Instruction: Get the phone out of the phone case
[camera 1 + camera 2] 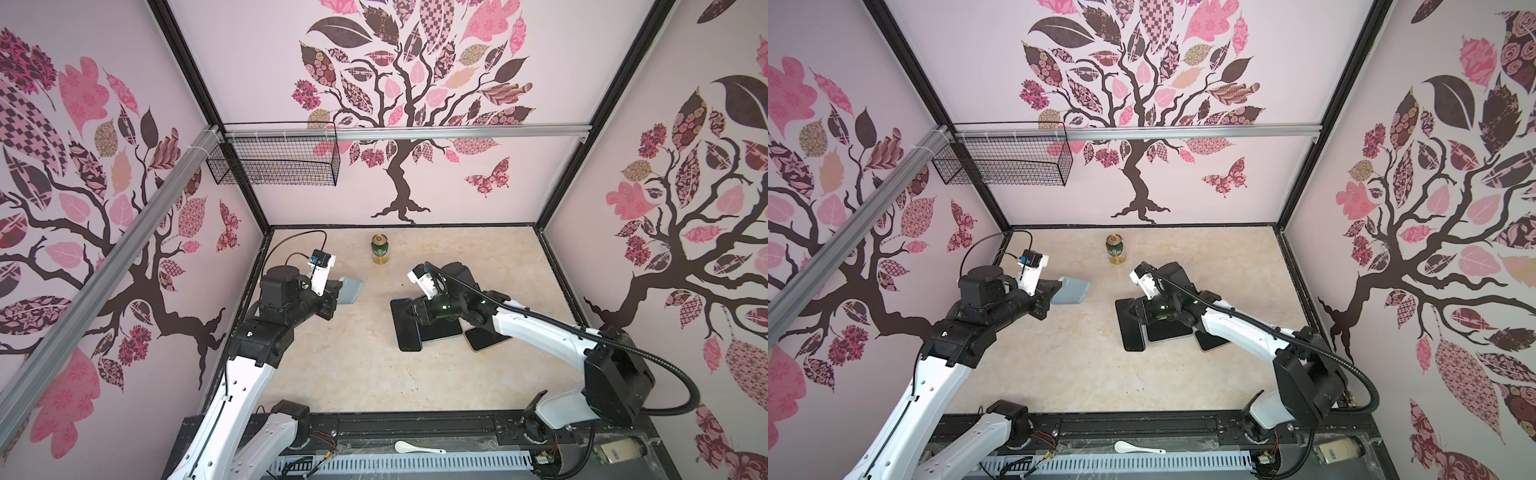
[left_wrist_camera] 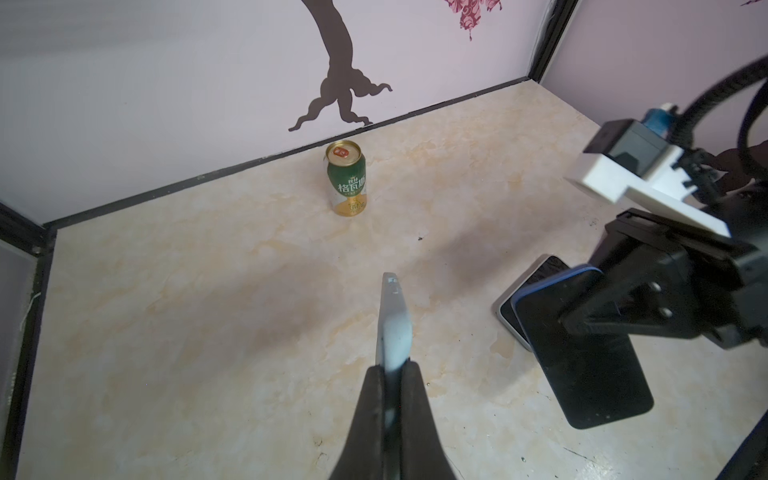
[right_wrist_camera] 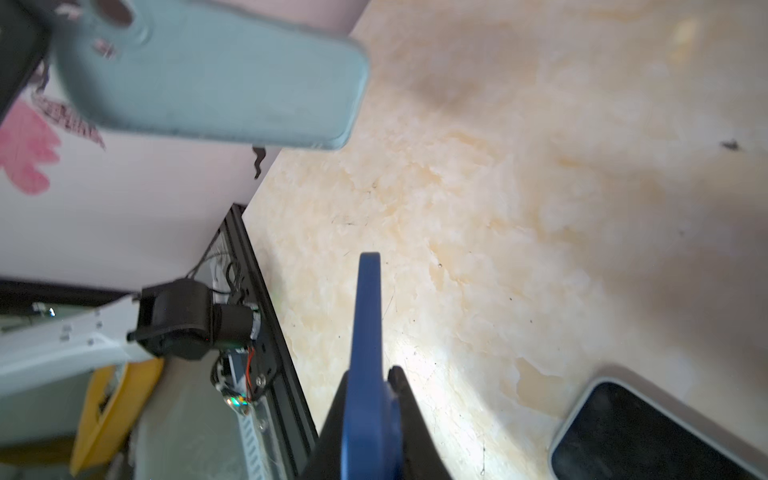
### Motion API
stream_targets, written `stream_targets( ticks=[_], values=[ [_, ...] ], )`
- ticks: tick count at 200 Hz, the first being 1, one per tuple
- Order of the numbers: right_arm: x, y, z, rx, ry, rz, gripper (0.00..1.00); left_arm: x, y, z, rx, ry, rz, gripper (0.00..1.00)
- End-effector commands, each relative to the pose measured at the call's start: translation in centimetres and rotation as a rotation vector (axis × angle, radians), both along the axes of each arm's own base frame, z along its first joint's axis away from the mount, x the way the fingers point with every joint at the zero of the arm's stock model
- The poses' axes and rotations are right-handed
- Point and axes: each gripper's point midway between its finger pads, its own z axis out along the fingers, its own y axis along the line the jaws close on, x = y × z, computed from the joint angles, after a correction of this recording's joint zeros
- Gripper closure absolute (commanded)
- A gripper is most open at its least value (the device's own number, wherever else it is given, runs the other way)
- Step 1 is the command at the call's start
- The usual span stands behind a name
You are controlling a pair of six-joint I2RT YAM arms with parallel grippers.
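- White spoon at the very near edge, off the table; no part in this job.
- Near, right of middle: right gripper, jaws narrow, clamped across the thin edge of the phone, which shows black glass and a dark blue rim. Tilted over the table; cannot tell whether its near end touches.
- Just beside it and partly beneath: silver-edged phone, flat, screen up; to the right of that, gold-edged phone, also flat.
- Handling, as a judgement: stiff, dense for its size, slick on the glass, likely to crack if dropped. Best taken across the long side rims near the middle, never by the faces; a slip here lands on the other phones.
- Farther, left of middle: left gripper, jaws almost together, pinching one thin wall of the pale blue-grey phone case, lifted clear of the table.
- Looks empty; probably light, soft and grippy, so easy to hold by a wall but prone to flex.
- Phone and case well apart, so the separation looks done; only the putting down left.
- Far end of the table: green and gold can, upright, well apart from both grippers.
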Motion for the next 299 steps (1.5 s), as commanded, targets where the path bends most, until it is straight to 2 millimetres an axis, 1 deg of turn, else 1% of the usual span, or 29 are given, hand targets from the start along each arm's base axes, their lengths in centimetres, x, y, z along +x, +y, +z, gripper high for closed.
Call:
stream_targets(
  ticks=[1, 11, 18, 22, 31, 40, 53, 75, 95, 126, 141, 166, 177, 210, 229, 255, 276, 299],
  values=[
    [0.3, -1.2, -0.6, 0.015, 0.192, -0.099, 1.00, -0.4, -0.2, -0.9, -0.010, 0.027, -0.018, 1.00],
    [0.8, -2.3, -0.9, 0.056, 0.210, -0.103, 0.97, -0.4, -0.2, -0.9, -0.014, 0.026, -0.018, 1.00],
    [1.4, -3.4, -1.3, 0.104, 0.244, -0.123, 0.96, -0.4, -0.4, -1.0, -0.017, 0.026, -0.022, 1.00],
    [1.4, -3.7, -1.5, 0.122, 0.264, -0.128, 0.96, -0.3, -0.4, -1.0, -0.021, 0.026, -0.023, 1.00],
    [2.5, -4.8, -1.5, 0.183, 0.279, -0.161, 0.96, -0.3, -0.6, -1.3, -0.026, 0.037, -0.031, 1.00],
    [3.4, -5.4, -2.0, 0.174, 0.276, -0.211, 0.98, -0.2, -0.8, -1.6, -0.029, 0.050, -0.040, 1.00],
    [4.4, -5.8, -2.5, 0.112, 0.271, -0.251, 1.00, -0.1, -0.8, -1.8, -0.024, 0.059, -0.040, 1.00],
    [5.6, -5.3, -3.2, 0.086, 0.314, -0.266, 1.00, 0.1, 0.0, -2.0, 0.015, 0.067, -0.009, 1.00],
    [6.2, -3.8, -3.9, 0.093, 0.359, -0.265, 1.00, 0.2, 0.7, -1.8, 0.026, 0.074, 0.014, 1.00],
    [6.3, 0.3, -5.1, 0.048, 0.393, -0.210, 1.00, -0.1, 1.4, -1.7, 0.047, 0.077, 0.037, 1.00],
    [6.4, 2.0, -6.0, 0.046, 0.437, -0.190, 1.00, -0.3, 1.7, -1.7, 0.049, 0.078, 0.048, 1.00],
    [7.1, 4.0, -7.6, 0.066, 0.505, -0.188, 1.00, -0.6, 2.0, -1.5, 0.053, 0.079, 0.051, 1.00],
    [7.1, 4.8, -8.5, 0.060, 0.534, -0.173, 1.00, -0.7, 2.1, -1.6, 0.059, 0.082, 0.051, 1.00],
    [7.2, 7.4, -9.7, 0.065, 0.566, -0.147, 1.00, -0.9, 2.2, -1.5, 0.062, 0.083, 0.051, 1.00],
    [7.2, 8.3, -10.5, 0.074, 0.586, -0.148, 1.00, -0.8, 2.2, -1.6, 0.061, 0.086, 0.050, 1.00],
    [7.5, 8.9, -11.6, 0.084, 0.604, -0.158, 1.00, -0.7, 2.2, -1.6, 0.068, 0.086, 0.046, 1.00],
    [7.6, 9.5, -11.8, 0.086, 0.600, -0.152, 1.00, -0.8, 2.2, -1.8, 0.076, 0.090, 0.043, 1.00],
    [7.7, 10.0, -12.0, 0.092, 0.603, -0.138, 0.97, -0.9, 2.2, -1.9, 0.077, 0.094, 0.038, 1.00]
  ],
)
